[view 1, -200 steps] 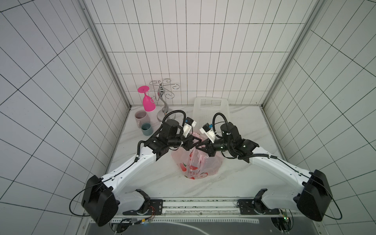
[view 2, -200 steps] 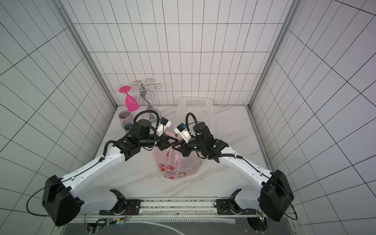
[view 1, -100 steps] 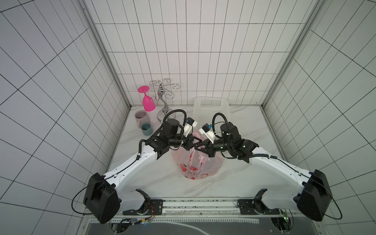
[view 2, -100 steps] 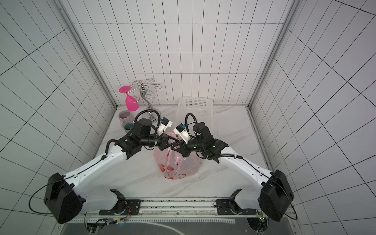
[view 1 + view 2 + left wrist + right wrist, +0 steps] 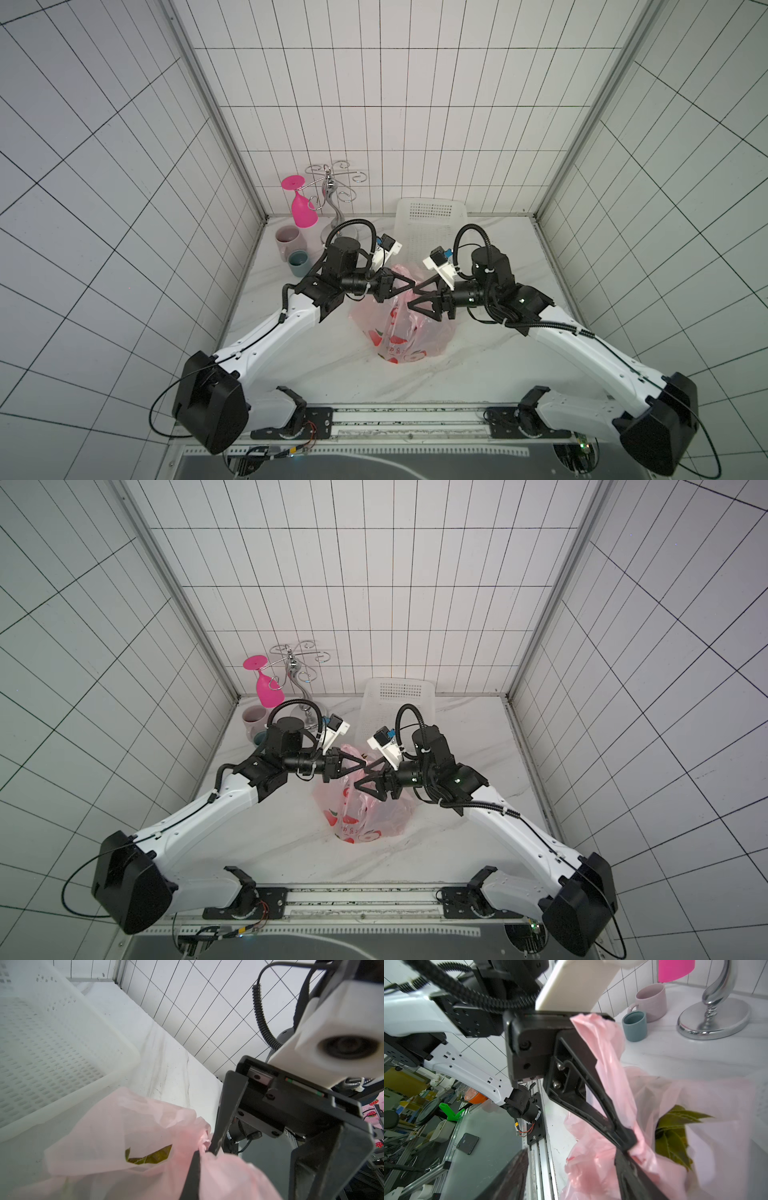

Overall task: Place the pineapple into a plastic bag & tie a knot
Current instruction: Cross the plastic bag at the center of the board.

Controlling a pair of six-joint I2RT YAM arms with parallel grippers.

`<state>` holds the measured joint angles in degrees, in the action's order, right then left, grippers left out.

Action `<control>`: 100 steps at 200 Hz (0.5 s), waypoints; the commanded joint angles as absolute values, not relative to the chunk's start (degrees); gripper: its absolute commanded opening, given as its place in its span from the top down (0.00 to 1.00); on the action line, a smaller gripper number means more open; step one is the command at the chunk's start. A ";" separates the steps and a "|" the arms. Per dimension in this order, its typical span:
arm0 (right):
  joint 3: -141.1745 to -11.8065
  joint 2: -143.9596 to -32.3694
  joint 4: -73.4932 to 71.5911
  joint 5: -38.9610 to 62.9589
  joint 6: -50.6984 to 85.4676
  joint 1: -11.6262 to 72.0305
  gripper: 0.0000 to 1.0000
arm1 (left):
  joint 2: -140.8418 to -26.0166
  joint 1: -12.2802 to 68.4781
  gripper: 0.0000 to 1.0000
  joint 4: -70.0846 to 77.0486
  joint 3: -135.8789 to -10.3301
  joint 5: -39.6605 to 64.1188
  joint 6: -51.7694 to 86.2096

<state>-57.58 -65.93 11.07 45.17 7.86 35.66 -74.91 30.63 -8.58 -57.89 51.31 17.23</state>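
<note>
Left claw [image 5: 410, 283], clamped on a handle [image 5: 604, 1047] of the crinkly pink plastic bag [image 5: 399, 332], should pull toward nine o'clock; gaping right claw [image 5: 413, 296] holds nothing.

No words or numbers can be read. The plastic bag [image 5: 399, 332] under the right claw [image 5: 412, 297] has red print, too blurry.

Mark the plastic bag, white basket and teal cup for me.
plastic bag [image 5: 417, 336]: in a top view, lower body.
white basket [image 5: 430, 212]: in a top view, perforated back wall.
teal cup [image 5: 299, 267]: in a top view, outer side.
</note>
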 commanded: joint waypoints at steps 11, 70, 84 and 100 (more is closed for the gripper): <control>-65.48 -63.58 13.72 43.27 3.57 32.51 0.31 | -76.56 30.45 1.00 -5.18 -58.33 57.04 17.58; -64.74 -66.62 14.77 42.20 -0.88 29.44 0.34 | -79.22 29.00 1.00 -3.91 -59.84 61.02 18.32; -65.72 -68.36 14.73 46.22 -0.67 29.44 0.35 | -79.69 28.83 1.00 -4.17 -60.43 61.57 18.46; -66.08 -69.32 13.99 49.35 -0.37 30.06 0.37 | -79.97 28.57 1.00 -4.21 -60.86 61.87 18.63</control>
